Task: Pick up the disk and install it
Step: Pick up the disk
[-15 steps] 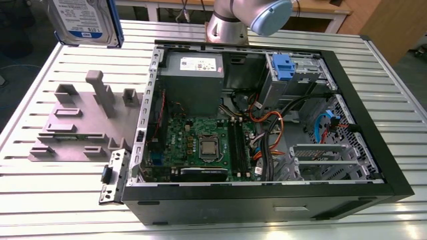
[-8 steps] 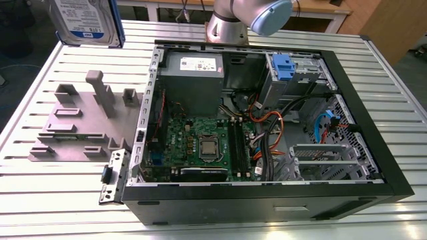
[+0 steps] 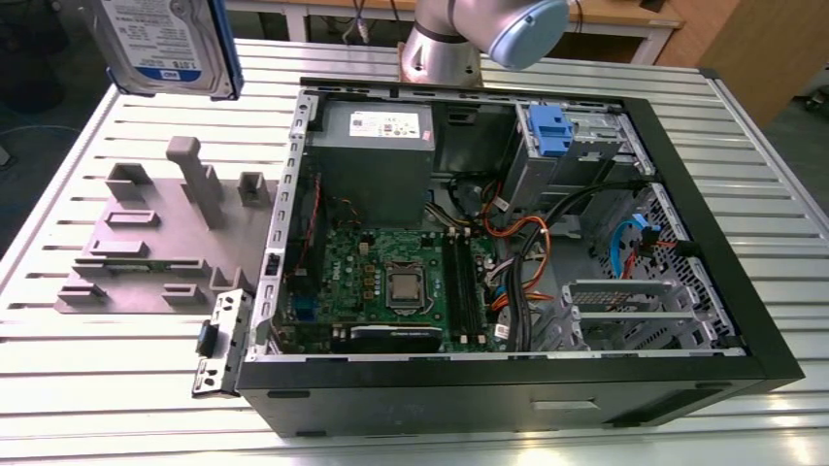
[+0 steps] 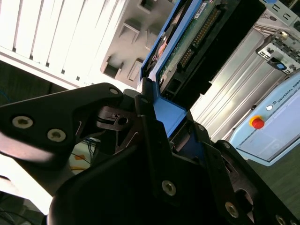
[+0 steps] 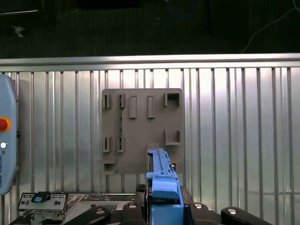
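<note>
Gripper (image 5: 164, 204): clamped on the disk's blue rail — seen in both wrist views.
Disk (image 3: 169, 44): in the air above the grey fixture plate (image 3: 143, 252) — toward the exterior view's left of the open computer case (image 3: 518, 388).

White-and-blue label on the disk (image 3: 166, 39), at eleven o'clock from the computer case (image 3: 518, 393) in the exterior view, print too small to read; white sticker (image 3: 386, 123) on the power supply (image 3: 376, 170), likewise; a line of dark lettering on the teach pendant (image 4: 274, 136) in the second wrist view.
</note>
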`<state>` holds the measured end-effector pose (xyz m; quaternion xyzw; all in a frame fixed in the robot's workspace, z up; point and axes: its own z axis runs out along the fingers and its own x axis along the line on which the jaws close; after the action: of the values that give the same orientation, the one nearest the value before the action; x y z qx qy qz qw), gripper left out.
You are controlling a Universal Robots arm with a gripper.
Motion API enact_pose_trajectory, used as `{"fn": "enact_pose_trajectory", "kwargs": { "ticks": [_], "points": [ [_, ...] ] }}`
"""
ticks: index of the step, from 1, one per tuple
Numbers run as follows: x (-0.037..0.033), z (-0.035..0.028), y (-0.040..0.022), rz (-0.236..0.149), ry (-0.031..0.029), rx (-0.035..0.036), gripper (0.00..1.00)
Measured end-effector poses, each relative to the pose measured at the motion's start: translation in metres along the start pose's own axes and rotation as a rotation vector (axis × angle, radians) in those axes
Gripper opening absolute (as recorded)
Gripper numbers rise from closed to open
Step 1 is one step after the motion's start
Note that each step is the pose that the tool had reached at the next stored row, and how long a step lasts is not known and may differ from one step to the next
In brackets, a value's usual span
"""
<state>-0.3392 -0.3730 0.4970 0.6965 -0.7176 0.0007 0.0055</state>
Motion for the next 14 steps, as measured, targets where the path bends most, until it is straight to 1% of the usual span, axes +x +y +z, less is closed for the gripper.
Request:
{"fn": "enact_pose_trajectory", "kwargs": {
  "ticks": [4, 6, 14],
  "points": [
    [0.0091, 0.0004, -0.0003, 0.0, -0.0001, 0.0001, 0.36],
    [0.0122, 0.0006, -0.0004, 0.0, -0.0001, 0.0001, 0.36],
    [0.0172, 0.0011, -0.0019, 0.0, -0.0001, 0.0, 0.36]
  ]
}}
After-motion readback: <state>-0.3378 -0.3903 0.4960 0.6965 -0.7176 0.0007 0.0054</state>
